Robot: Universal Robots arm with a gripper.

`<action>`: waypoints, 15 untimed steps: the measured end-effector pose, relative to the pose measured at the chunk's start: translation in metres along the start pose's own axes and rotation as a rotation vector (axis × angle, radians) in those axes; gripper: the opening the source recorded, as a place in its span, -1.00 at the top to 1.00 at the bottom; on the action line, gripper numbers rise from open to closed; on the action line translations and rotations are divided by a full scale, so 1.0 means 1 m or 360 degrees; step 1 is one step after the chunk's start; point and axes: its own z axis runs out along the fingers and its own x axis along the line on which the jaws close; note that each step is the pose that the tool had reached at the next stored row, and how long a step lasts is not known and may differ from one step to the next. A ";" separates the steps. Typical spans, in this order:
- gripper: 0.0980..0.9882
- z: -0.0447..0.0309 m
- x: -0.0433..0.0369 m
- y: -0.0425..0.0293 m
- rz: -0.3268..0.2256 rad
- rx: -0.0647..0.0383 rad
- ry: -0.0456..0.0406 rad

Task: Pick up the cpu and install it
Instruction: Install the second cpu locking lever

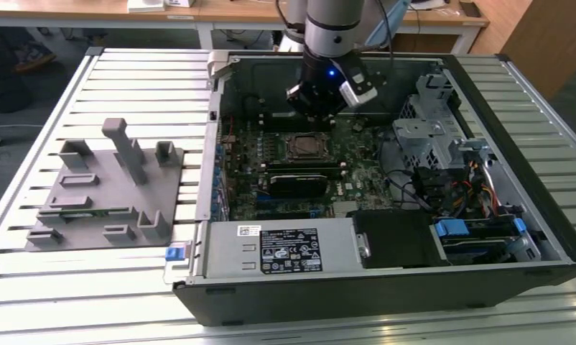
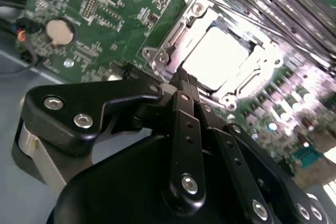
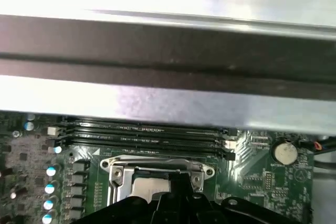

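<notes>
The cpu (image 2: 216, 56) is a pale silvery square lying flat inside the metal socket frame (image 2: 173, 32) on the green motherboard (image 2: 100, 3). It also shows in the exterior view as the cpu (image 1: 305, 147) and in the first wrist view as the cpu (image 3: 148, 188), partly hidden by the black fingers. My gripper (image 2: 182, 75) hangs just above the socket's near edge, fingers drawn together with nothing between them. In the exterior view the gripper (image 1: 314, 115) sits over the board just behind the socket.
The open computer case (image 1: 211, 108) has tall walls around the board. A drive cage (image 1: 432, 129) and cables stand on the exterior view's right, a power supply (image 1: 279, 248) at the front. A grey tray with upright posts (image 1: 106, 187) lies outside on the slatted table.
</notes>
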 end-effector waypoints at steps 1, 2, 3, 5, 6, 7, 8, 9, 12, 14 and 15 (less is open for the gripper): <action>0.98 -0.0041 0.0000 0.0002 0.0000 0.0000 0.0000; 0.98 -0.0079 -0.0001 0.0003 0.0000 0.0000 0.0000; 0.98 -0.0117 -0.0001 0.0004 0.0000 0.0000 0.0000; 0.98 -0.0158 -0.0002 0.0000 0.0000 0.0000 0.0000; 0.98 -0.0165 -0.0002 -0.0004 0.0000 0.0000 0.0000; 0.98 -0.0169 -0.0001 -0.0010 0.0000 0.0000 0.0000; 0.98 -0.0171 -0.0001 -0.0019 0.0000 0.0000 0.0000; 0.98 -0.0172 0.0000 -0.0031 0.0000 0.0001 0.0000; 0.98 -0.0174 0.0004 -0.0103 0.0000 0.0001 0.0000; 0.98 -0.0177 0.0006 -0.0158 0.0000 0.0001 0.0000; 0.98 -0.0178 0.0008 -0.0186 0.0000 0.0001 0.0000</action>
